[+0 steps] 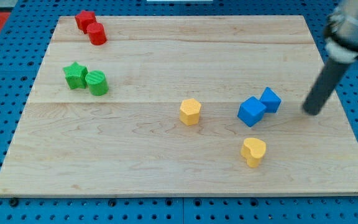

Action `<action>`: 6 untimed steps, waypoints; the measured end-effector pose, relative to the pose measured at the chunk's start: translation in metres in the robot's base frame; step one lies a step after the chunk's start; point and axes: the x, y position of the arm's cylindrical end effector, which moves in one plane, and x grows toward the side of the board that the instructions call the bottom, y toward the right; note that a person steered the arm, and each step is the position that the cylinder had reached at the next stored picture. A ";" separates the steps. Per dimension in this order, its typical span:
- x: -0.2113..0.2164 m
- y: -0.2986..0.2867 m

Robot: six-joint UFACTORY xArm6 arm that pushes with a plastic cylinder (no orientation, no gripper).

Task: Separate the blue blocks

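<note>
My tip [312,112] right of touching blue cubes [252,111] [270,99], apart; placed to wedge them. No pincer on rod, state untellable

My tip [312,112] right of touching blue blocks [258,106].

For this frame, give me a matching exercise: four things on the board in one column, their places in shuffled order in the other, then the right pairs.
Things:
1. red blocks
2. green blocks
3. blue blocks
4. my tip

Places:
A. touching pair just to the view's left of the rod's end
B. view's top left corner of the board
C. to the view's right of the blue pair, apart from it
D. view's left side, below the red pair

Pairs: 1-B, 2-D, 3-A, 4-C
</note>
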 end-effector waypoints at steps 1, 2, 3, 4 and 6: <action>-0.043 -0.138; -0.066 -0.215; -0.038 -0.151; -0.048 -0.050; -0.088 -0.106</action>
